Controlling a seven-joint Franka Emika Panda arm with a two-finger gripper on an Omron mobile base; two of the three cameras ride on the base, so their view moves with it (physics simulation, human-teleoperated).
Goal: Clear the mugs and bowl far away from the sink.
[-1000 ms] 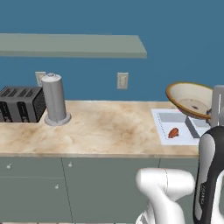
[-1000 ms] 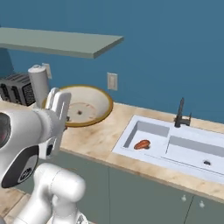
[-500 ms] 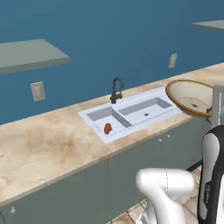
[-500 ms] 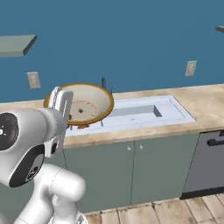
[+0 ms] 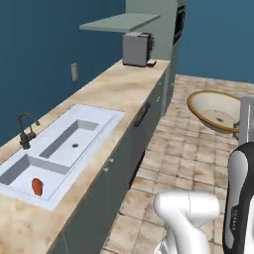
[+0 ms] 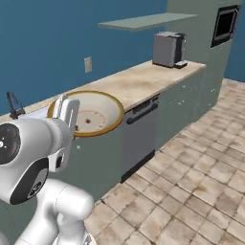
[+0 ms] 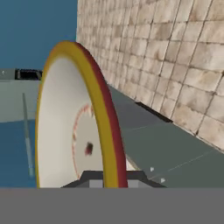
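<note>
My gripper (image 6: 66, 113) is shut on the rim of the bowl (image 6: 94, 115), a wide cream-white bowl with a tan-gold rim, and holds it up in the air beside the arm. In the left base view the bowl (image 5: 214, 111) hangs over the tiled floor, with the gripper (image 5: 243, 125) at its right edge. The hand view has the bowl (image 7: 70, 131) on edge, its rim between the fingertips (image 7: 94, 176). The pale double-basin sink (image 5: 99, 122) with its black faucet (image 5: 25, 131) lies at the lower left. The mugs are out of view.
A red-orange item (image 5: 36, 186) lies in the sink's near basin. A grey appliance (image 5: 136, 48) stands at the counter's far end under a shelf (image 5: 119, 22), next to a tall oven cabinet (image 6: 224, 28). A dishwasher front (image 6: 139, 139) faces the tiled floor (image 6: 201, 167).
The whole scene has swung as the base turned: the counter now runs away lengthwise, with the sink at the near left. The bowl stays held in the shut gripper.
</note>
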